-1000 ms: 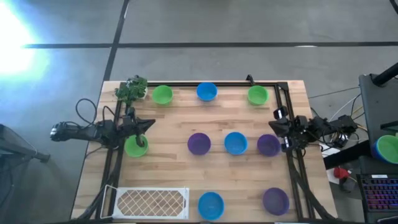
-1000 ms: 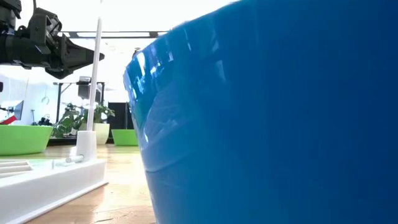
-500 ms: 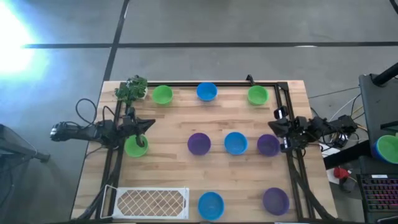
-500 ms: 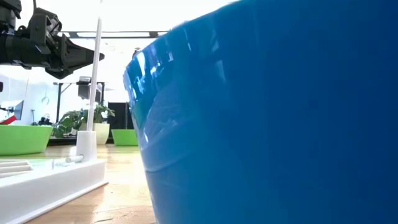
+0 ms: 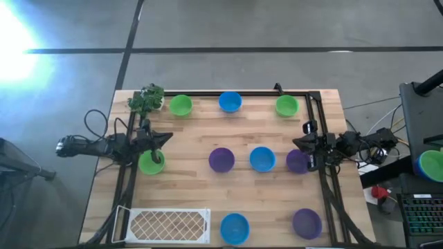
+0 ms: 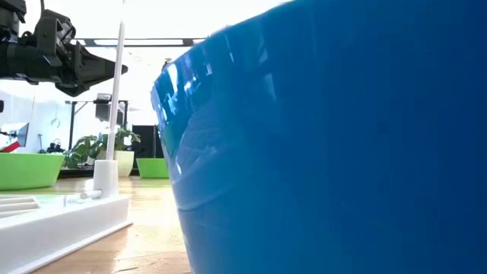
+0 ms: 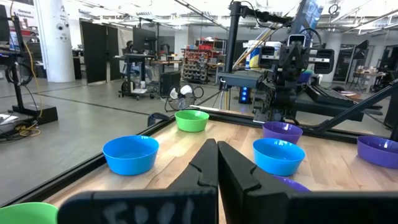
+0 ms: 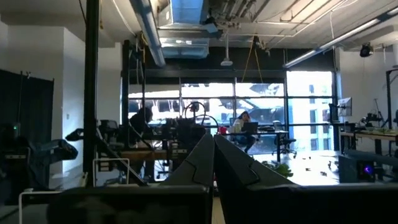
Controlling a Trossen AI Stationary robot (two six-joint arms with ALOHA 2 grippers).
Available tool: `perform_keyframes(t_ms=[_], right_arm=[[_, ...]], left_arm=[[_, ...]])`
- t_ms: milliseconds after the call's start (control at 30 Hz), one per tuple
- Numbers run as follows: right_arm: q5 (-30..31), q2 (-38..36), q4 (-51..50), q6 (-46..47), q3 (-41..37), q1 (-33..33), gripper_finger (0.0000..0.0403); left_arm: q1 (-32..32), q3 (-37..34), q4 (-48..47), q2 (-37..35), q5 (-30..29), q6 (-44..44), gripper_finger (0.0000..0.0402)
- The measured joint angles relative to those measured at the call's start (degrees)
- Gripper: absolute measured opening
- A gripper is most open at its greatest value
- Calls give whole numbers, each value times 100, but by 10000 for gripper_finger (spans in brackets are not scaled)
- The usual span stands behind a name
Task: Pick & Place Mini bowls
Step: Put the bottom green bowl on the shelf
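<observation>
Green, blue, purple mini bowls (image 5: 262, 159) all upright, mouths up.

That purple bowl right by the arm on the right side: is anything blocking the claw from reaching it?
Nothing visible does. Seen from above, the shut right gripper is already at the edge of the purple bowl in the middle row, with no object between them. The blue bowl sits beside it, farther along.

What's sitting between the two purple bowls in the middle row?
In the high view, a blue bowl lies between the left purple bowl and the right purple bowl, apart from both; the right gripper is above the latter.
</observation>
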Motion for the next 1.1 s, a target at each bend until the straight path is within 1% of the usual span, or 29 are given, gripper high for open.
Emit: perform_keyframes(t_ms=[200, 433, 900, 1000, 1100], right_arm=[[10, -1, -1, -13, 0, 0, 8], [12, -1, 1, -476, 0, 0, 8], [24, -5, 11, -300, 0, 0, 8], [22, -7, 30, -404, 0, 0, 8], [23, -10, 94, -771, -2, 0, 8]], left_arm=[[1, 0, 0, 0, 2, 0, 0], [1, 0, 0, 0, 0, 0, 0], [2, 0, 67, 0, 0, 0, 0], [2, 0, 184, -1, -10, -236, 0], [2, 0, 305, 0, -16, -673, 0]])
